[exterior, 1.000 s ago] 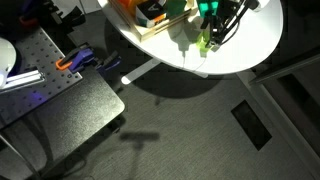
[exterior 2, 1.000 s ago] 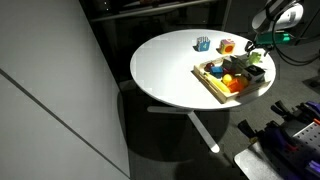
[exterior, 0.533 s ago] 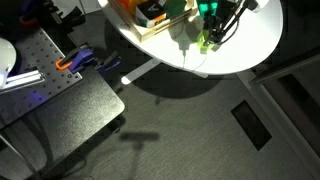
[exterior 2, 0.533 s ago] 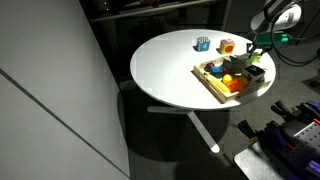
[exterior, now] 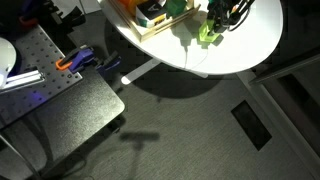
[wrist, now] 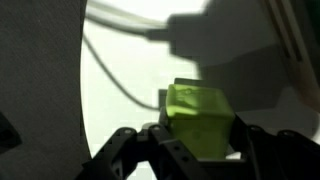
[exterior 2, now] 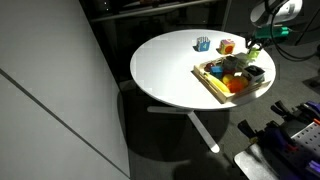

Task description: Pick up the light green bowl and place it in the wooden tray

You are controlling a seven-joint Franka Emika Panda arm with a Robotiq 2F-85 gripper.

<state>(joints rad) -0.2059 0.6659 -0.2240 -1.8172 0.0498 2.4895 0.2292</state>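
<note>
Now the gripper (wrist: 198, 142) squeezes the light green bowl (wrist: 197, 115) (low in the wrist view); a weak pinch could drop it beside the wooden tray (exterior 2: 208, 83).

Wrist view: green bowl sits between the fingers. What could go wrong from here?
1. Slip: the fingers seem to grip the green bowl only at its near side, and most of it sticks out past them. It might tilt or drop on the way.
2. Crowded target: the tray already holds an orange piece and other items. The bowl could land on one or catch the rim.
</note>
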